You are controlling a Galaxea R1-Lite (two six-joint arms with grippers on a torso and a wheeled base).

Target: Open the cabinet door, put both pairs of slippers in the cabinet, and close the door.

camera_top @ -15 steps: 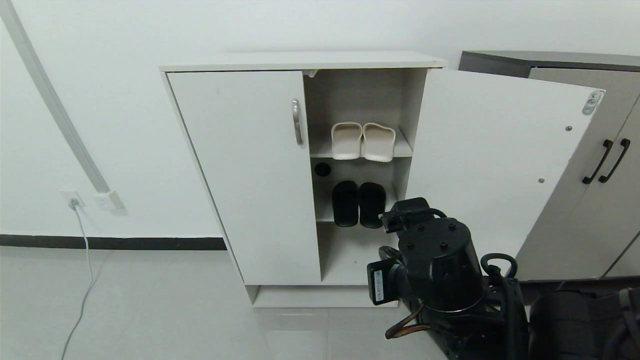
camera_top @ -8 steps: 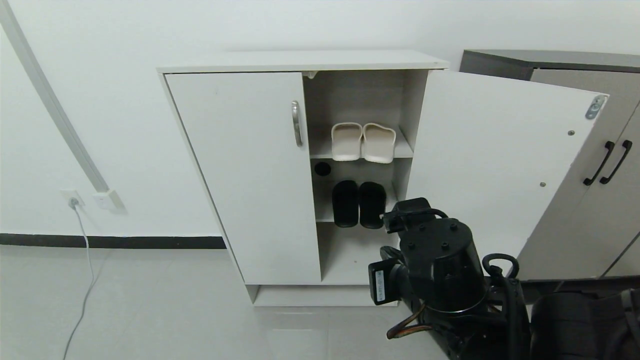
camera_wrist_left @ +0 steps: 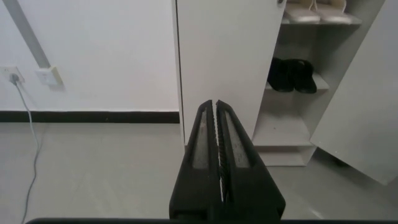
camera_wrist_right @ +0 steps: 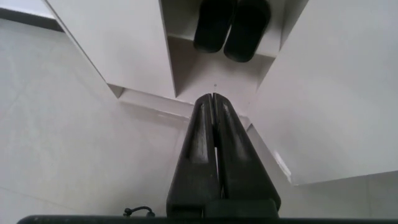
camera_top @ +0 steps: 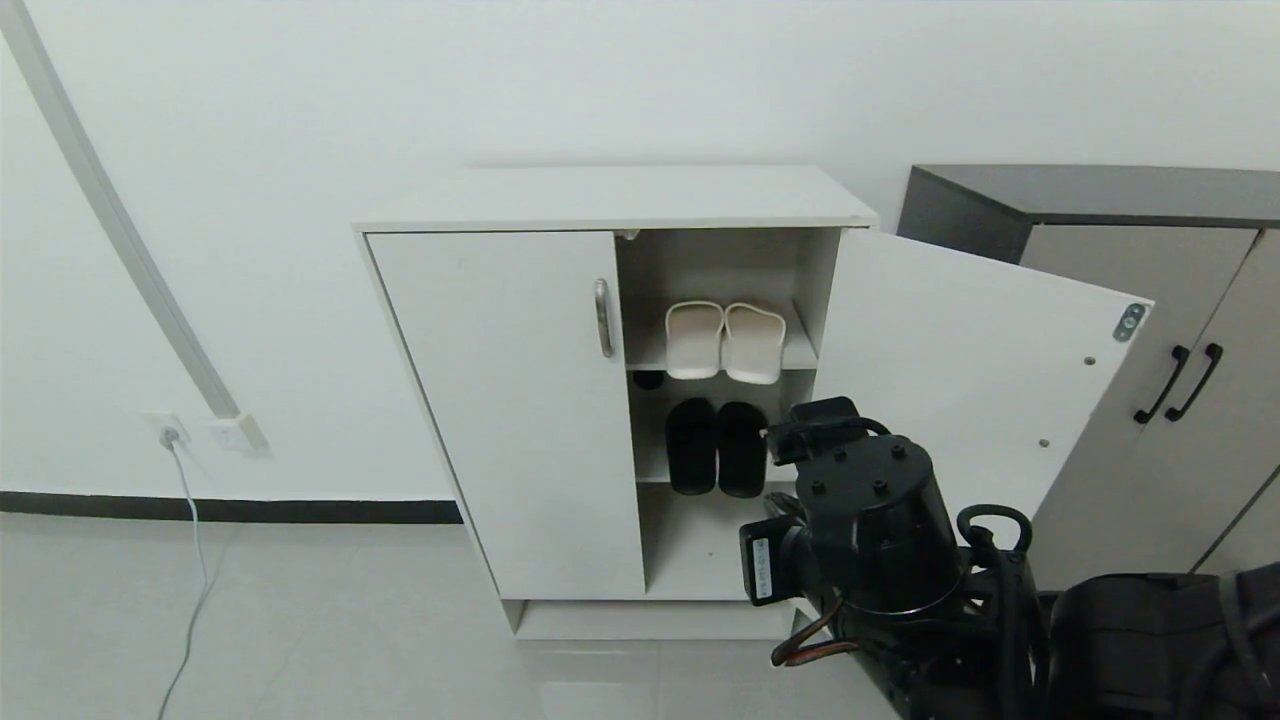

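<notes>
The right gripper (camera_wrist_right: 214,97) has its fingers pressed together on nothing. It hangs low before the cabinet (camera_top: 610,197), pointed at the bottom compartment beneath the black slippers (camera_top: 716,447). The left gripper (camera_wrist_left: 216,103) is likewise clamped empty, back over the floor (camera_wrist_left: 93,168) and aimed toward the closed left door (camera_top: 510,400). Both pairs are in: the cream slippers (camera_top: 725,342) lie side by side on the upper shelf and the black pair on the shelf below, both seeming to overhang the front edge slightly (worth checking, since a proud heel would block the door). So the step in hand looks to be the closing. The open door (camera_top: 970,370) stands out to the robot's right, with its inner face toward the head camera and its free edge near the grey cabinet (camera_top: 1160,420). To do it well, I judge the right arm should go round that free edge and set the closed fingers against the outer face far from the hinge. It should then sweep the door along its arc rather than shove it straight, easing off at the frame so it does not bounce back.
</notes>
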